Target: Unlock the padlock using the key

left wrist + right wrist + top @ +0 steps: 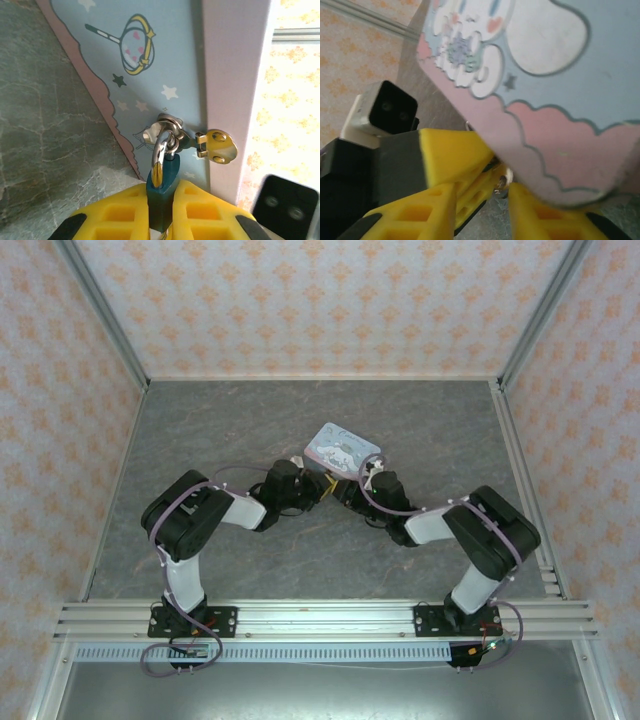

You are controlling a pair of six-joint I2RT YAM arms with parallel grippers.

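Left gripper (pixel 163 194) clamped on padlock (pixel 169 169) body at 6 o'clock, shackle through tin (pixel 150 75) hasp (pixel 172 127). Right gripper (pixel 499 196) at tin's 6 o'clock edge; it's open, not gripping the tin; can't tell if its fingers are moving.

I log: three cream walls (pixel 320 300) with orange floral print; grey marbled tabletop (pixel 250 420); aluminium rails (pixel 330 618) along the near edge.

Black-and-white arms (pixel 200 530), lilac cables (pixel 372 502), yellow latticed fingers (pixel 120 215).

Top view high and behind, looking down, both wrist views close against the same tin (pixel 150 65), from opposite sides
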